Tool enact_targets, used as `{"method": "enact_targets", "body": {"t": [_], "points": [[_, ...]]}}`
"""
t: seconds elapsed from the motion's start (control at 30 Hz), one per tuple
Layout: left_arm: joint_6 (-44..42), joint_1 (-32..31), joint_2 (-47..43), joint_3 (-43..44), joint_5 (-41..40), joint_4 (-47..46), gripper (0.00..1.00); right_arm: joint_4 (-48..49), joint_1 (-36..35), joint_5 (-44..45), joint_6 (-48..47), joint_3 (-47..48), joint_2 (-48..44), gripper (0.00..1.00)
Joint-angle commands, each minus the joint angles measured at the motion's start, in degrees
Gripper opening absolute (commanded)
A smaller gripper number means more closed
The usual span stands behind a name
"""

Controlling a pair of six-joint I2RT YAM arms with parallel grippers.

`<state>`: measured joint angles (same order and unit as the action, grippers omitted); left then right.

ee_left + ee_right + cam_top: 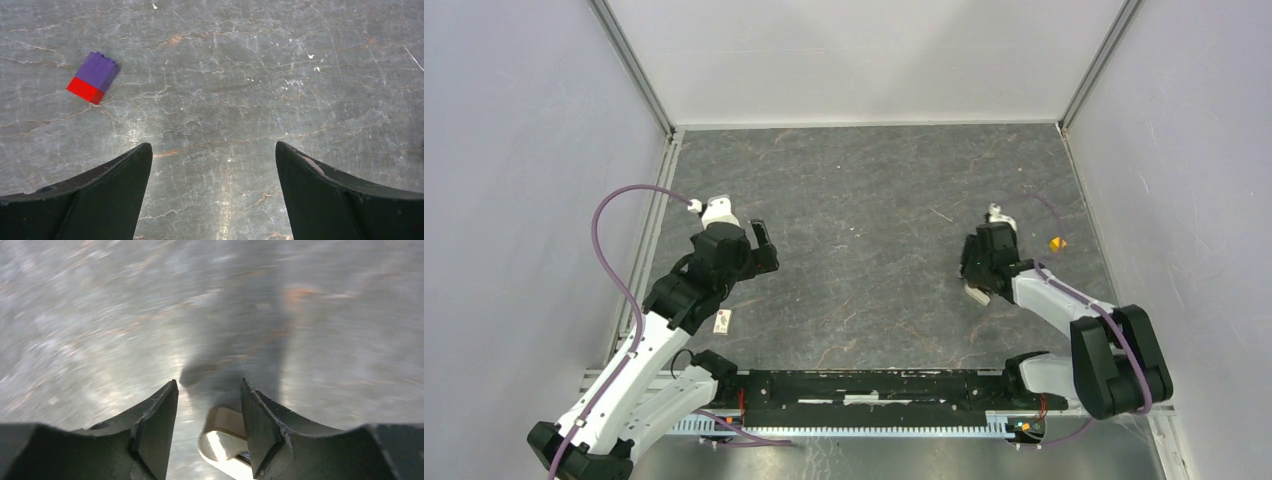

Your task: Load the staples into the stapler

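Eyes on the staples first: the little white staple box (pixel 723 320) with its red print lies flat on the dark table (pixel 864 200), near the front edge on the left side, just beside the left arm's forearm. Its long axis runs roughly front to back, leaning a touch off square. It's too small from up here to say whether it is open or what is inside. Over on the right, the right gripper (pixel 209 385) is down low over the stapler (pixel 227 420), a small cream-white thing. The fingers are partway apart and straddle it. The stapler sits tight against the right-hand finger, with a sliver of table showing between it and the other one. That wrist view is badly blurred and the gripper hides most of the stapler from above, so which way it points I cannot tell. The left gripper (pixel 212 150) hangs over bare table with its fingers spread wide, nothing between them. A purple-and-red block (pixel 93 77) lies ahead of it to the left. A yellow cube (pixel 1056 242) sits near the right wall, beyond the right gripper.
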<state>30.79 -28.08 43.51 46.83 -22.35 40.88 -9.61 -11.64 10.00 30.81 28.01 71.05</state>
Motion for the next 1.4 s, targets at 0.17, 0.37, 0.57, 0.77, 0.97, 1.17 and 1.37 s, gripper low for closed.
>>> {"method": "enact_targets", "body": {"t": [0.17,0.37,0.57,0.77,0.97,1.17,1.37], "points": [[1.53,0.21,0.92,0.07,4.50,-1.15,0.96,5.63,-14.34,-14.45,-5.28,6.57,7.89,0.56],[-1.08,0.21,0.88,0.30,6.77,-1.27,0.96,-7.13,-13.81,-3.75,-15.96,13.36,6.02,0.77],[-3.02,0.21,-0.12,0.33,7.85,-1.31,0.97,-14.28,-12.01,0.12,-14.09,14.24,1.53,0.80],[-3.10,0.15,-1.59,-0.45,10.84,-2.91,0.97,-16.17,-10.25,-6.93,-24.47,15.49,1.19,0.86],[-3.45,0.21,-2.49,-0.74,13.78,-3.17,0.98,-13.62,-7.05,-9.73,-26.21,13.81,3.97,0.96],[-3.56,0.19,-3.25,-0.73,15.00,-3.64,0.98,-12.88,-6.49,-18.33,-26.94,12.80,6.57,0.98],[-3.72,0.21,-5.31,-1.30,13.81,-3.67,0.99,-16.92,-6.51,-17.94,-26.72,9.13,3.29,0.98]]}}
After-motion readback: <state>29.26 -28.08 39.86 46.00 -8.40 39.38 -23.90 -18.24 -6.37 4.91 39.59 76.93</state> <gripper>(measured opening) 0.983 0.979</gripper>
